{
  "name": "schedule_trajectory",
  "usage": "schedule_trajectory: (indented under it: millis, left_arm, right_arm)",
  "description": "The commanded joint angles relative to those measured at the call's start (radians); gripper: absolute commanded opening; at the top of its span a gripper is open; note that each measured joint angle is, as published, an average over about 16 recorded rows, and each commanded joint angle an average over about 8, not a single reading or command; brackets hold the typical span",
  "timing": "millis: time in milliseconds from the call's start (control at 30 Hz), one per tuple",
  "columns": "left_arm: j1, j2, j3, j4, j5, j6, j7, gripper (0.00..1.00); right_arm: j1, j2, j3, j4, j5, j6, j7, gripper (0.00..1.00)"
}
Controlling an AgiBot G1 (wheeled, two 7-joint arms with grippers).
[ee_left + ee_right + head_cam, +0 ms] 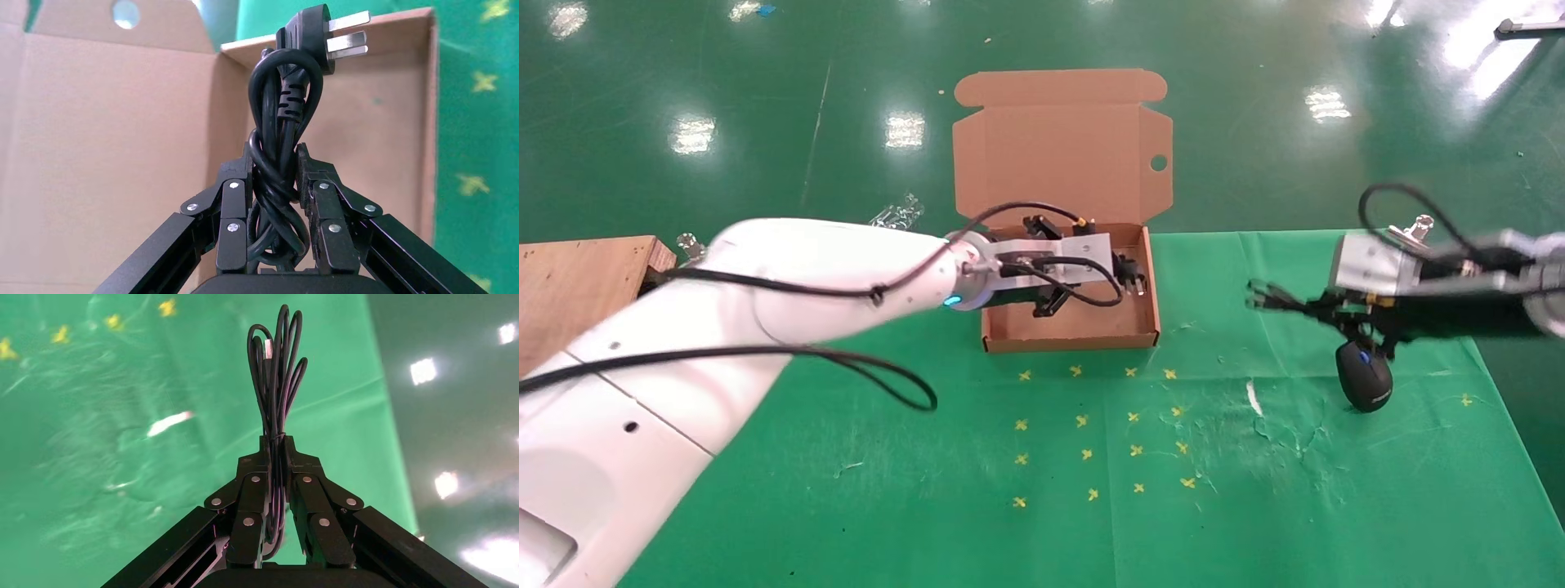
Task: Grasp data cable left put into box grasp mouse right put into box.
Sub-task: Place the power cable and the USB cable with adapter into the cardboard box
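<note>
The cardboard box (1068, 333) is below our left gripper (276, 168), which is clamping the data cable (283, 116). Our right gripper (276, 450) is pinching the mouse's thin cord (276, 373), dangling the mouse (1365, 376) above the counter (1254, 490).

The box (1071, 327) sits on the table (1214, 490) at its far edge, lid standing open behind it. The left hand (1120, 273) is over the box with the cable (283, 153) between its fingers. To the right, well apart, the right hand (1258, 298) hangs above the table, the mouse (1366, 376) below it.

Bright overhead lamps, white glare patches on the glossy floor (1254, 49), motion blur on the right arm (1459, 278).
</note>
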Motion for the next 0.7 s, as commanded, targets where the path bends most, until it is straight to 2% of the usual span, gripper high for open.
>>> schedule_trajectory:
  millis: [33,167,500,700]
  left_arm:
    - [-0.003,0.002,0.072,-0.001,0.008,-0.057,-0.039,0.50]
    - [-0.035,0.001,0.170,-0.007,-0.030,-0.079,-0.098,1.00]
    - [-0.087,-0.001,0.325,0.004,-0.101,-0.147,-0.171,1.00]
    - [-0.122,-0.013,0.354,0.042,-0.148,-0.191,-0.209,1.00]
  right_arm:
    - [-0.029,0.018,-0.001,0.067,-0.008,0.002,0.051,0.00]
    - [-0.054,0.029,-0.003,0.124,-0.022,0.006,0.099,0.00]
    - [-0.060,0.075,0.031,0.214,-0.029,0.044,0.168,0.00]
    - [-0.031,0.081,0.051,0.266,-0.015,0.050,0.181,0.00]
